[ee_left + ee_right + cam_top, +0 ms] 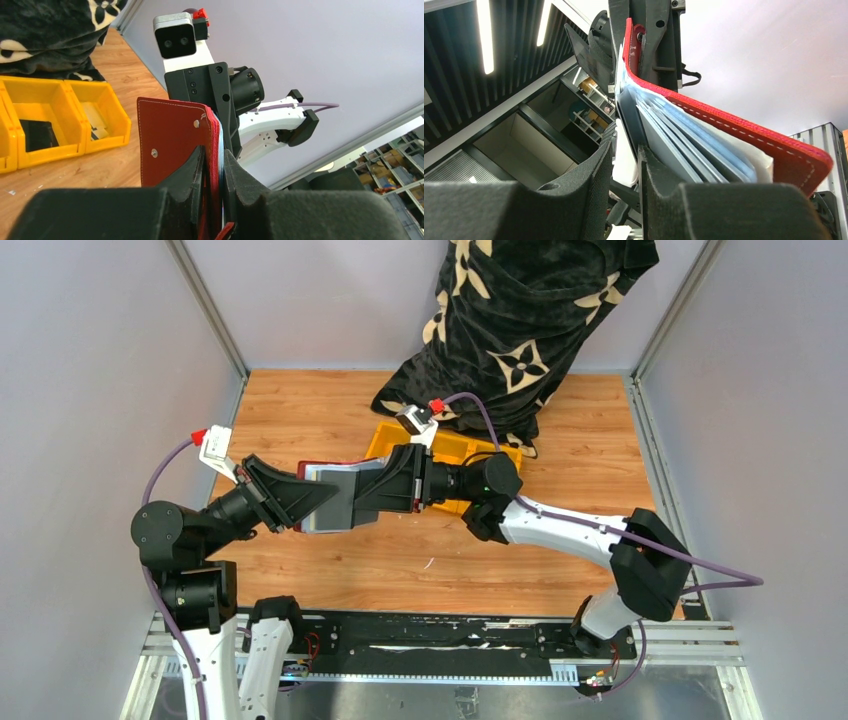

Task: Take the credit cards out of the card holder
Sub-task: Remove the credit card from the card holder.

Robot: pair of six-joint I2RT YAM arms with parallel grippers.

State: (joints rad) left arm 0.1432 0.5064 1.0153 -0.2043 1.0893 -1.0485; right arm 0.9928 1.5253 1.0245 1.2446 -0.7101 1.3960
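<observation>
The card holder [318, 466] is a dark red wallet held in the air over the table, its silvery-grey inside [340, 498] facing up. My left gripper [312, 502] is shut on its left side. In the left wrist view the red wallet [170, 135] stands clamped between the fingers of that gripper [215, 175]. My right gripper [374, 490] is at the wallet's right edge. In the right wrist view the wallet [749, 132] is fanned open and shows several grey-blue credit cards [684, 145]. A dark card [628, 115] reaches into the narrow gap of the right gripper [625, 150], whose jaws stand slightly apart.
A yellow three-compartment bin [452, 448] stands behind the grippers, and in the left wrist view [107, 107] one compartment holds a black object [37, 135]. A black cloth with a beige pattern [520, 330] lies at the back. Grey walls close both sides.
</observation>
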